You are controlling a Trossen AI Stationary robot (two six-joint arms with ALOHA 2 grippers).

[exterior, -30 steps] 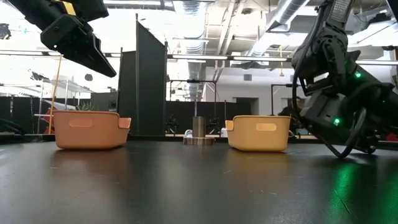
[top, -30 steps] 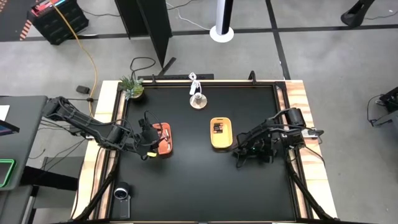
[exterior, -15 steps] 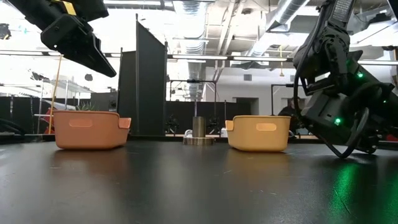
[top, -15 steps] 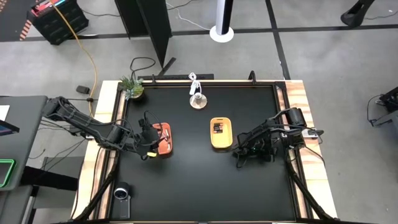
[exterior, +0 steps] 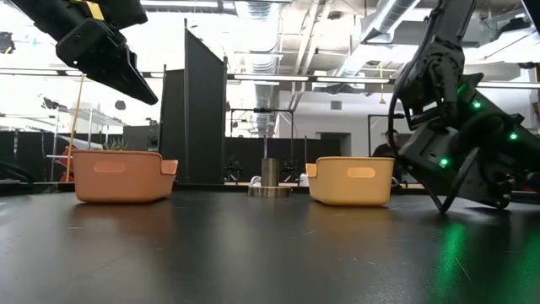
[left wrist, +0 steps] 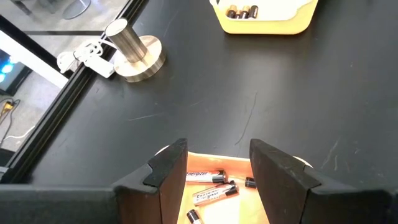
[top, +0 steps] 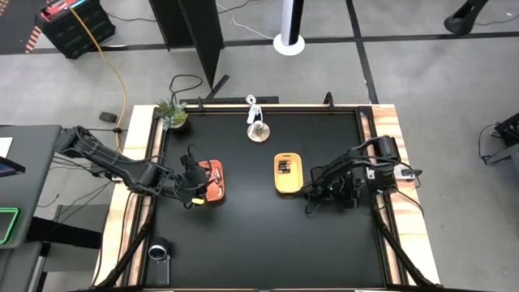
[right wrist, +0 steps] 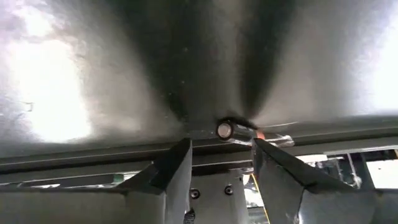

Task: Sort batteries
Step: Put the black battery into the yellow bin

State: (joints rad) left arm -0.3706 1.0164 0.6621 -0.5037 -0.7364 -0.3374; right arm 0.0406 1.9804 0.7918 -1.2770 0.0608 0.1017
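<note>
High view shows the right gripper [top: 311, 196] low near the bench's [top: 259, 243] right edge, fingers spread around a battery [right wrist: 229, 130], while the left gripper [top: 197, 183] hangs spread above the orange tray [top: 214, 180].

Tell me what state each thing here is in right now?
Orange tray: holding several silver batteries.
Yellow tray: holding dark batteries.
Left tool: open, empty, above the orange tray.
Right tool: low at the table, fingers either side of one loose battery.
</note>
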